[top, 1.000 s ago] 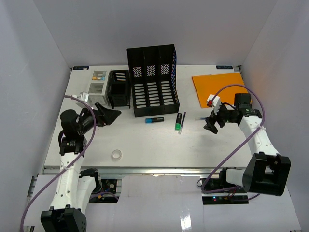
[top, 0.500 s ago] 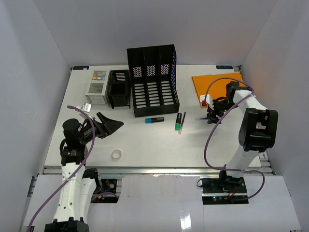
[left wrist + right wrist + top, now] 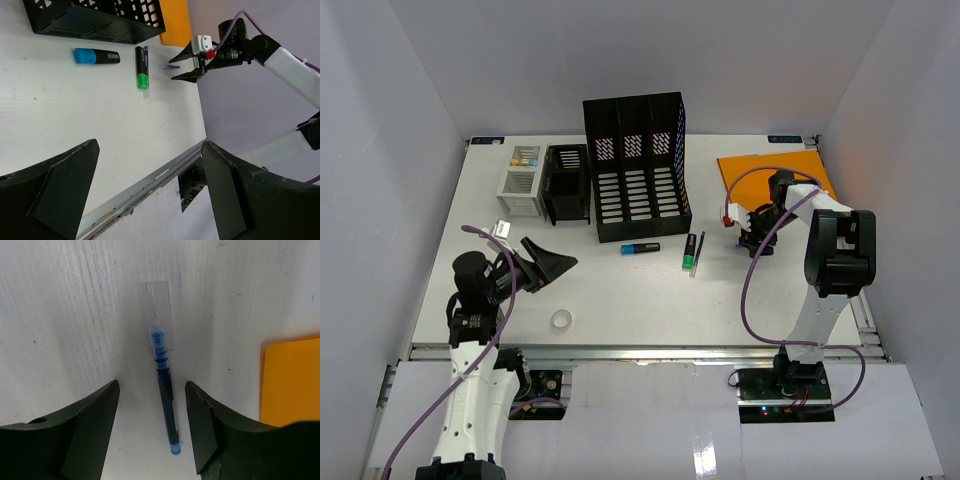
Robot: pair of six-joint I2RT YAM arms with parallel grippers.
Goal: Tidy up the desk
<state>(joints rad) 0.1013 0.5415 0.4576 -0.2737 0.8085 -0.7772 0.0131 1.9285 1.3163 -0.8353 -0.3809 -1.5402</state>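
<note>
The left arm and right arm have white shells, black joints and looping purple cables. Behind the right claw sits a white block with a red tip. The claw's fingers are matte black.

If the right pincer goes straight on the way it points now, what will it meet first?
Probably the blue pen on the desk: it lies between the open fingers of the right pincer. The height above the pen is unclear.
</note>
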